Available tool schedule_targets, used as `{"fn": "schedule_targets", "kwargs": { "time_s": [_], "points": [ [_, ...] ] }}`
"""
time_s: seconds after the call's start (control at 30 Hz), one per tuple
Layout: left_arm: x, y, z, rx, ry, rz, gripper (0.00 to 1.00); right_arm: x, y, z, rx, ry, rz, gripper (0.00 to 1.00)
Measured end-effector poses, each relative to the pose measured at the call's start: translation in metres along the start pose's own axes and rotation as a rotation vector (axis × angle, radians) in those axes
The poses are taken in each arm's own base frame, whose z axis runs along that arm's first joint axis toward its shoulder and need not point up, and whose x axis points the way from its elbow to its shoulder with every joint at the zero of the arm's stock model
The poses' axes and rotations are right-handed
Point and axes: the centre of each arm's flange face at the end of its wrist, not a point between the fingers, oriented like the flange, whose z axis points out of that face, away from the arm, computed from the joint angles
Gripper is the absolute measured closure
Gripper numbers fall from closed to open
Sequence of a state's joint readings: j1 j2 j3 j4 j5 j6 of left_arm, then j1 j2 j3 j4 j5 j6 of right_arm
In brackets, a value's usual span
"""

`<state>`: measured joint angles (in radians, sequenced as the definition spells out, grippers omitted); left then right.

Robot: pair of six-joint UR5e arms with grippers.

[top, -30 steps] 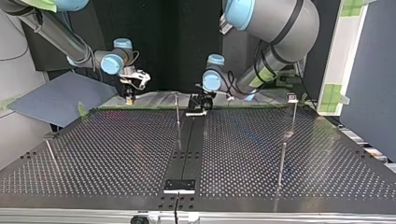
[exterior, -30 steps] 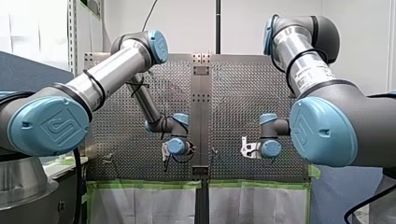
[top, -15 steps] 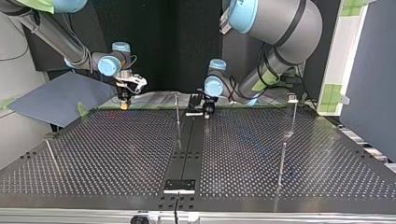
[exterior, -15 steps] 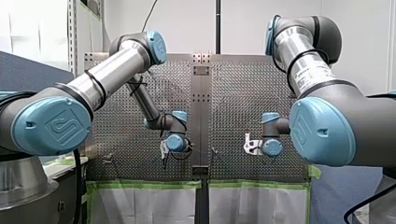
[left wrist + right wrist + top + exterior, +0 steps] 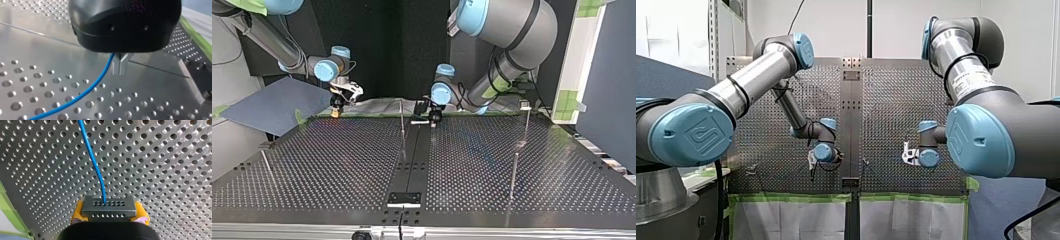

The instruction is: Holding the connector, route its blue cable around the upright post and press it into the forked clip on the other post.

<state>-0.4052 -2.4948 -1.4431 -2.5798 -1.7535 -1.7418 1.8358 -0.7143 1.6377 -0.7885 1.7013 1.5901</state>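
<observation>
In the right wrist view my right gripper (image 5: 109, 213) is shut on a dark grey connector (image 5: 109, 205), held between its yellow pads (image 5: 142, 213). A blue cable (image 5: 93, 162) leaves the connector and runs ahead over the perforated table (image 5: 162, 170). In the left wrist view my left gripper (image 5: 120, 67) has its metal fingers shut on the blue cable (image 5: 87, 91), which trails away across the plate. Seen in the top view, my right gripper (image 5: 335, 107) hangs at the far left edge. My left gripper (image 5: 433, 118) is near the centre strip, just right of a thin upright post (image 5: 402, 122).
Another post with a small fitting on top (image 5: 525, 105) stands at the top view's far right, a plain rod (image 5: 513, 172) nearer. A short rod (image 5: 267, 165) leans at the left. A dark centre strip (image 5: 412, 165) ends in a black block (image 5: 404, 198). Green tape (image 5: 796, 197) edges the table.
My right gripper has carried the connector further towards the top view's left. My left gripper shifted a little at first and now holds about still on the cable.
</observation>
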Motion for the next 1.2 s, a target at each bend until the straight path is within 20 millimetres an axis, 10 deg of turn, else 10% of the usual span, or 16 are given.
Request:
{"fn": "schedule_targets", "kwargs": {
  "time_s": [0.1, 0.37, 0.5, 0.67, 1.2],
  "points": [
    [0.000, -0.005, -0.001, 0.025, 0.003, 0.012, 1.00, 0.000, -0.001, 0.000, 0.010, -0.003, -0.001, 1.00],
    [0.007, -0.024, -0.011, 0.076, 0.039, 0.104, 0.30, 0.000, -0.006, 0.000, 0.033, -0.022, -0.004, 1.00],
    [0.013, -0.032, -0.019, 0.089, 0.076, 0.155, 0.30, -0.001, -0.008, -0.003, 0.046, -0.042, -0.007, 1.00],
    [0.019, -0.042, -0.030, 0.123, 0.129, 0.215, 0.05, -0.002, -0.010, -0.004, 0.056, -0.054, -0.008, 1.00],
    [0.017, -0.049, -0.043, 0.175, 0.215, 0.237, 0.00, -0.005, -0.014, -0.008, 0.073, -0.076, -0.009, 1.00]
  ]
}}
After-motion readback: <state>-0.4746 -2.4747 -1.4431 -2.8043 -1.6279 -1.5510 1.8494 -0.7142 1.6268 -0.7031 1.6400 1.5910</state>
